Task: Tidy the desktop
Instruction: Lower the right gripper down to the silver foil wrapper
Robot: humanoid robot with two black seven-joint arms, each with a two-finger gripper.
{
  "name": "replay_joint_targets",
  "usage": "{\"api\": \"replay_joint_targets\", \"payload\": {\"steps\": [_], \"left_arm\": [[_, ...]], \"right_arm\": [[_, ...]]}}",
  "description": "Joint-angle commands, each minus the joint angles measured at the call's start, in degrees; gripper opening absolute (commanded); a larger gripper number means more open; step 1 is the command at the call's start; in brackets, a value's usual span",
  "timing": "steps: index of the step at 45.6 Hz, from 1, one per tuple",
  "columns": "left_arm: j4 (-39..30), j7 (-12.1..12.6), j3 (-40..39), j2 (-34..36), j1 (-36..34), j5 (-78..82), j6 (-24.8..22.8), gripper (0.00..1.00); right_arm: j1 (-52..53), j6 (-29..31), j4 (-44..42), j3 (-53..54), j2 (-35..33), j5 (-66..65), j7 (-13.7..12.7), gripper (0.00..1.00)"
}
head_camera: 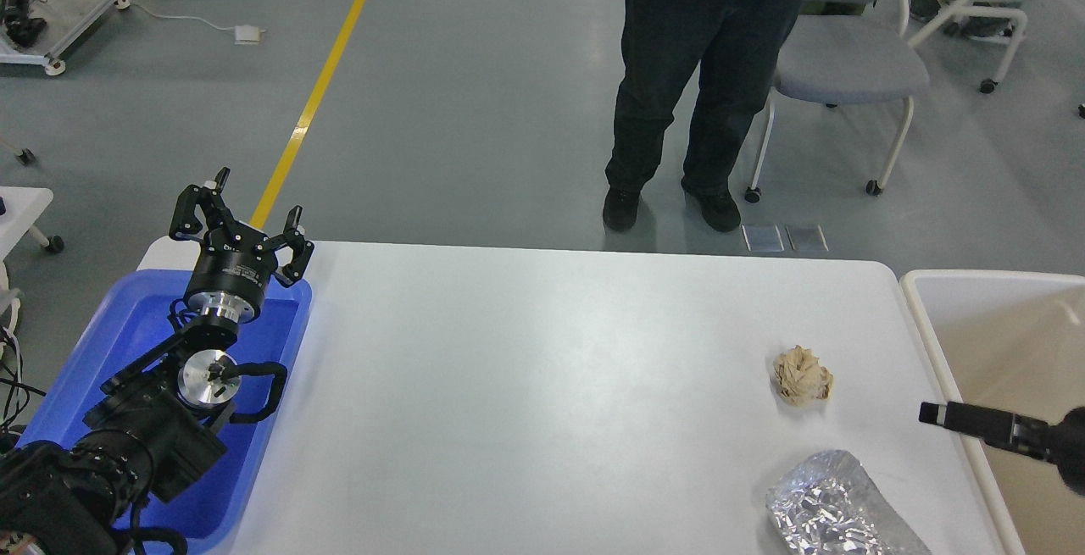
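Your left gripper is up in the air over the far end of the blue tray, and its two fingers are spread apart with nothing between them. The tray sits on the left end of the desktop, the big white table that fills most of the view. Your right gripper pokes in from the right side as a thin dark tip over the edge of the table, and you cannot tell if its fingers are apart or together. Near it, on the right part of the desktop, lies a crumpled ball of brown paper. Closer to you, at the bottom edge, lies a shiny foil wrapper. Just past the right edge of the table stands a beige bin with a white rim.
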Motion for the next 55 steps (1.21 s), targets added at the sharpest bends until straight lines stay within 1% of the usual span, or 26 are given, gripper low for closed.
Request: {"api": "replay_joint_targets", "payload": {"steps": [1, 11, 17, 23, 29, 35, 55], "left_arm": [[0.03, 0.01, 0.0, 0.09, 0.0, 0.0, -0.04, 1.0], [0.03, 0.01, 0.0, 0.0, 0.0, 0.0, -0.04, 1.0], [0.03, 0.01, 0.0, 0.0, 0.0, 0.0, -0.04, 1.0], [0.03, 0.01, 0.0, 0.0, 0.0, 0.0, -0.04, 1.0], [-0.05, 0.01, 0.0, 0.0, 0.0, 0.0, -0.04, 1.0], [0.03, -0.08, 0.0, 0.0, 0.0, 0.0, -0.04, 1.0], [0.03, 0.01, 0.0, 0.0, 0.0, 0.0, -0.04, 1.0]], "right_arm": [[-0.29, -11.18, 3.55, -9.34, -0.16, -10.28, 1.0, 1.0], [-1.08, -17.77, 3.29, -13.03, 2.56, -14.14, 0.91, 0.99], [-1.34, -21.47, 1.71, -15.67, 5.55, -15.2, 0.56, 0.99], [-1.96, -22.88, -3.29, -16.11, 9.06, -14.41, 0.47, 0.99], [-3.89, -25.07, -12.7, -16.02, 15.39, -13.28, 0.47, 0.99], [-4.59, -25.34, -17.19, -16.11, 18.82, -9.41, 0.73, 0.99], [-7.67, -25.34, -19.56, -16.29, 22.08, -9.23, 1.17, 1.0]]}}
